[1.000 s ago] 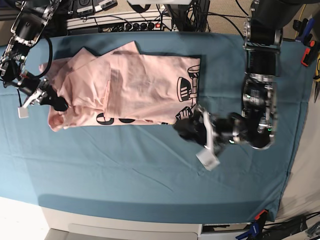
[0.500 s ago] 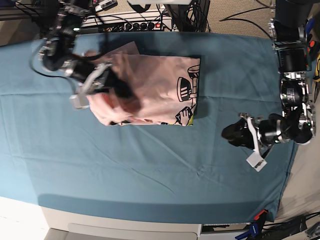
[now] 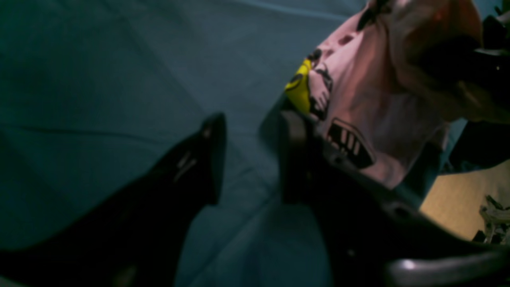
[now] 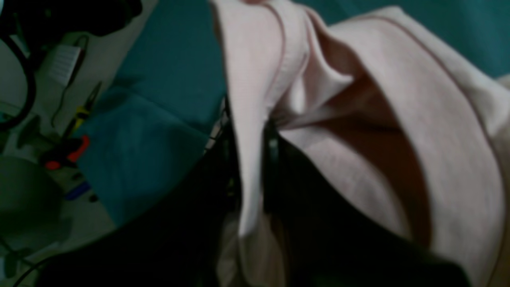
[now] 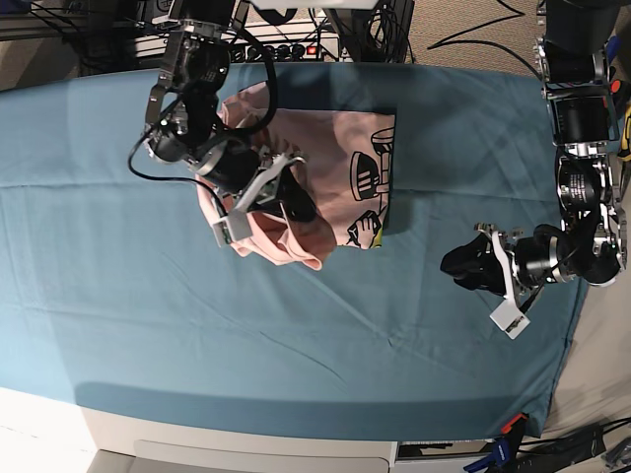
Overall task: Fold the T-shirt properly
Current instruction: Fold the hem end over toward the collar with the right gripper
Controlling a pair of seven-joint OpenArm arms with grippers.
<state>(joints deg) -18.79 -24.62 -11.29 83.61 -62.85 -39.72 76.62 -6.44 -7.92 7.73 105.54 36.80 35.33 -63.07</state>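
The right claw [image 5: 292, 202], pinching a fold of the pale pink cotton T-shirt [image 5: 340, 177] lying on the teal-covered bench [image 5: 296, 325], is carrying it across toward the printed end, while the left claw [image 5: 471, 264] is waiting part open and empty; next, I judge, lay the fold flat and release.

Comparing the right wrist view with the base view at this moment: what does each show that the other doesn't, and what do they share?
Only the right wrist view shows the grip up close: a folded pink edge of the T-shirt pinched between the closed jaws of the right gripper, plus tools on the floor beyond the table edge.

Only the base view shows the whole layout: the left gripper apart from the shirt over bare teal cloth, and the black drawings on the flat part.

Both show the T-shirt lifted by the right gripper over the teal cloth.
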